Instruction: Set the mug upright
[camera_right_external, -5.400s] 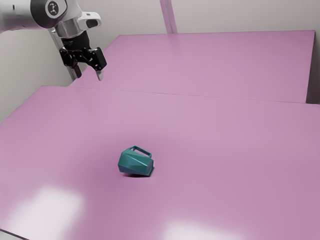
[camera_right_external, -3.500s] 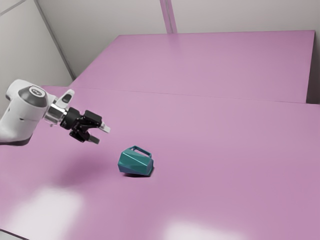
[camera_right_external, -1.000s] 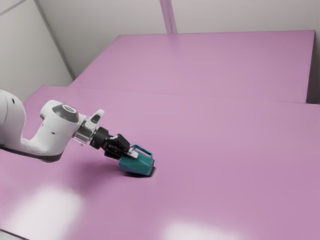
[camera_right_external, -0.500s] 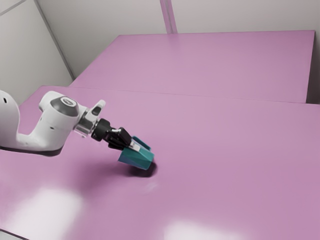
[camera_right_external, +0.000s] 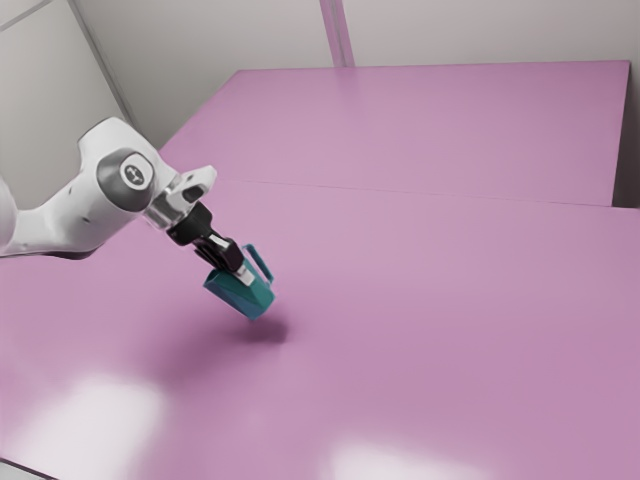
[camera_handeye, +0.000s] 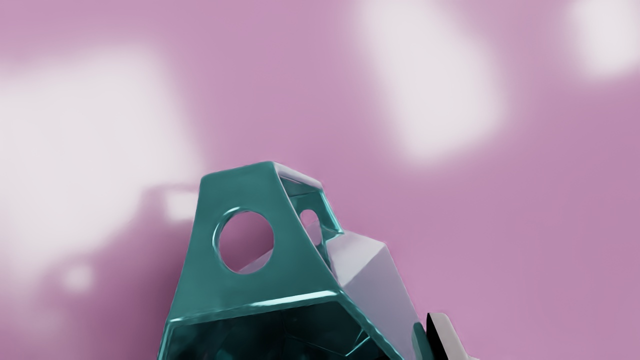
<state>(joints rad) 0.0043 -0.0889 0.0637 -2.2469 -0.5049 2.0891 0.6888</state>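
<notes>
One mug (camera_right_external: 238, 295), off the table (camera_right_external: 450, 330), tilted: open end up toward the arm (camera_right_external: 85, 215), base slanting down toward the exterior view's right. Gripper (camera_right_external: 244, 272) clamped on the mug's wall near the handle (camera_right_external: 259, 263); far finger hard to make out, so two-sided contact is my read from the mug hanging clear. Shadow (camera_right_external: 268, 333) on the table below it.

the mug (camera_right_external: 240, 295) is in the gripper (camera_right_external: 242, 273), above the table (camera_right_external: 420, 320).
</notes>
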